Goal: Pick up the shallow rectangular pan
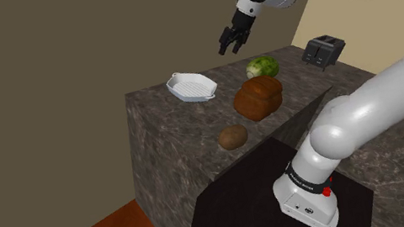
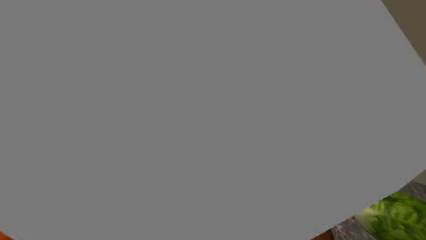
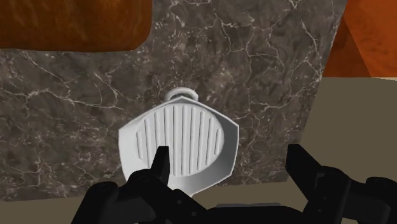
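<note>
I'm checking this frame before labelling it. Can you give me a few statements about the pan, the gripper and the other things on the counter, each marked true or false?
1. The gripper hangs in the air with its fingers apart. True.
2. The white ribbed pan is clasped between the fingers. False: it lies on the counter, not held.
3. A brown loaf lies between the green leafy head and the small brown round thing. True.
4. The toaster stands inside the pan. False: the black toaster stands on the counter, beyond the leafy head from the pan.
</note>
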### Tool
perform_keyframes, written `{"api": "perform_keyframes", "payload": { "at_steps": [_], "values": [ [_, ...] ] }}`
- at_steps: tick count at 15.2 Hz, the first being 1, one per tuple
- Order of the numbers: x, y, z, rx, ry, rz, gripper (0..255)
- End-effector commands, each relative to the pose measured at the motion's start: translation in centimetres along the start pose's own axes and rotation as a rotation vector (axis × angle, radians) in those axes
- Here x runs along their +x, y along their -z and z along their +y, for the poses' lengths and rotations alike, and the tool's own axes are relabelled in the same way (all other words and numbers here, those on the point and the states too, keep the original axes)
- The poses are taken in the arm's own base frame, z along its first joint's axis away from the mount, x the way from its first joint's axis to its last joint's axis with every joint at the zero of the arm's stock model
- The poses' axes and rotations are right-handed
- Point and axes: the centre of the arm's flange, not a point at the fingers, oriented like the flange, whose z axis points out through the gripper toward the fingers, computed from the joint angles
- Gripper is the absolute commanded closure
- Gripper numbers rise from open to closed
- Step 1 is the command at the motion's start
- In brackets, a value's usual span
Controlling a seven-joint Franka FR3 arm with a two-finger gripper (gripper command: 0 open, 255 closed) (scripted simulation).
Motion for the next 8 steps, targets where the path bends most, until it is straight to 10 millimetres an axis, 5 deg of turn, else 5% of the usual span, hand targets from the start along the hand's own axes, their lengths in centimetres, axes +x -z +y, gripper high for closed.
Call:
{"api": "perform_keyframes", "payload": {
  "at_steps": [1,8],
  "values": [
    [1.7,-1.8,2.0,0.014,-0.003,-0.001,0],
    [6.2,-8.1,8.1,0.069,-0.014,-0.007,0]
  ]
}}
